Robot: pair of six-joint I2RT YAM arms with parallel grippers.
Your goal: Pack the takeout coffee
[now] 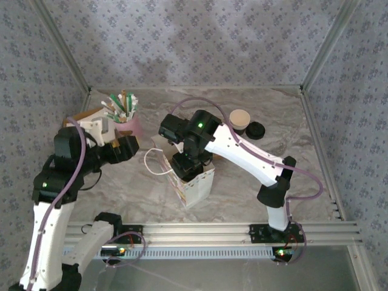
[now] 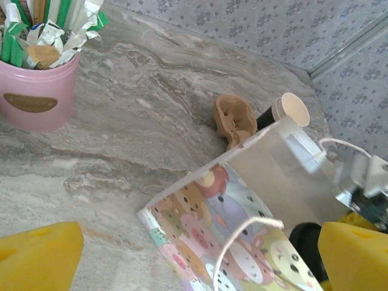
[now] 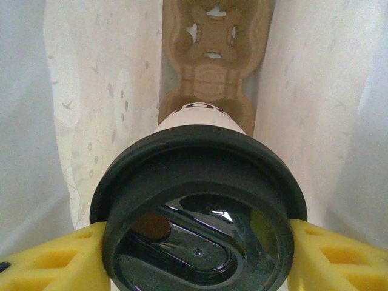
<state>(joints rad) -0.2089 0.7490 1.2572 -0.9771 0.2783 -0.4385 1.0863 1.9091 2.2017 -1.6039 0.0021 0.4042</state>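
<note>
Walls (image 1: 200,42) papered in a small floral print close round a grey marbled table (image 1: 242,176), and a white bag (image 1: 197,185) stands open just left of centre in the overhead view. The right gripper (image 1: 185,167) reaches down into the bag's mouth. From the right wrist camera, the takeout coffee (image 3: 197,200) sits low in the frame between the two yellow fingers (image 3: 54,257), which press against it from either side just under the rim of its black lid (image 3: 194,182) — the right gripper is closed on the cup and holds it upright. Pale bag walls rise to the left and right of the cup, and a brown pulp carrier (image 3: 212,66) lies beyond it at the top of that frame, on the floor of the bag. The left gripper (image 2: 200,242) is spread wide, one yellow finger in each bottom corner of its view, gripping nothing; the bag's printed side and one white cord handle lie between them. A pink cup of sticks (image 2: 36,91) stands at the upper left of that view. In the overhead view, right of centre near the back wall, an uncovered paper cup (image 1: 239,120) stands with a loose black lid (image 1: 255,130) just beside it.
</note>
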